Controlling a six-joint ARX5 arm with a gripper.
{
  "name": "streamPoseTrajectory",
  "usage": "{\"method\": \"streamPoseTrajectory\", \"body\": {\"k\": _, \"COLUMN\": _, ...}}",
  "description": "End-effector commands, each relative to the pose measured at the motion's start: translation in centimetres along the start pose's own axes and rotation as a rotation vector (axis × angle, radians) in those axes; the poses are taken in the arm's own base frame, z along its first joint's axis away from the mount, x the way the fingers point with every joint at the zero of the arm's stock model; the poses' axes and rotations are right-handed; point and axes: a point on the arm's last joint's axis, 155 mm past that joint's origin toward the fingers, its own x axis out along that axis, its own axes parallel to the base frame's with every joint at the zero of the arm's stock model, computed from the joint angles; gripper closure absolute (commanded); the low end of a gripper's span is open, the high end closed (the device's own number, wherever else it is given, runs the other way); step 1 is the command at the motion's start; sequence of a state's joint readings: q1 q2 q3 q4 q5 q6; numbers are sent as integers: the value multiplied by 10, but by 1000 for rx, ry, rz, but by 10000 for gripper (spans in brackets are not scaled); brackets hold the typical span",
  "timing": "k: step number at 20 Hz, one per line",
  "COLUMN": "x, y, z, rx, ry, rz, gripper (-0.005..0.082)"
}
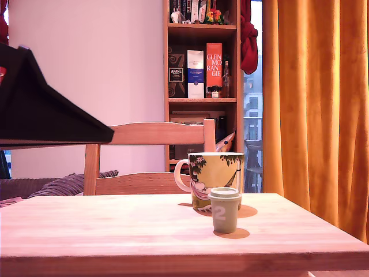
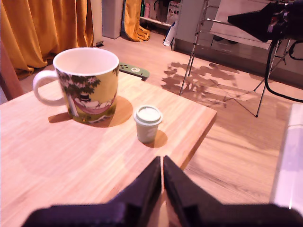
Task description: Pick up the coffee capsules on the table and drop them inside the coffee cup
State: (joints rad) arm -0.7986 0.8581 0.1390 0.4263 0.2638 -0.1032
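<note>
One chair (image 1: 147, 156) behind coffee cup (image 1: 215, 179)

The mug (image 1: 216, 179) is yellow-green with a cartoon print of trees and a hammock, and its handle is white. The pod (image 1: 225, 210) is sage green, marked with a pale "2". The desk (image 1: 115, 231) is pale wood with plank grain; the claw (image 2: 162, 163) is black.

The pale wooden table (image 1: 104, 231) carries the coffee cup (image 1: 216, 179). The sage green capsule (image 1: 225, 209), upright, stands at the cup's 5 o'clock in the exterior view, near it.
</note>
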Motion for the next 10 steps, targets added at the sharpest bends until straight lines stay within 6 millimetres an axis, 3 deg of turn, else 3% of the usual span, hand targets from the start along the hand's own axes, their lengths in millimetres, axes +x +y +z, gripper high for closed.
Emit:
{"method": "streamPoseTrajectory", "body": {"k": 1, "x": 2, "y": 0, "z": -6, "rx": 5, "ry": 14, "rz": -3, "gripper": 425}}
{"method": "streamPoseTrajectory", "body": {"k": 2, "x": 3, "y": 1, "z": -8, "rx": 3, "ry": 22, "rz": 3, "gripper": 335}}
{"method": "streamPoseTrajectory", "body": {"k": 3, "x": 4, "y": 3, "z": -10, "rx": 12, "ry": 32, "rz": 9, "gripper": 302}}
{"method": "streamPoseTrajectory", "body": {"k": 10, "x": 26, "y": 11, "z": -12, "rx": 61, "ry": 106, "rz": 26, "gripper": 304}}
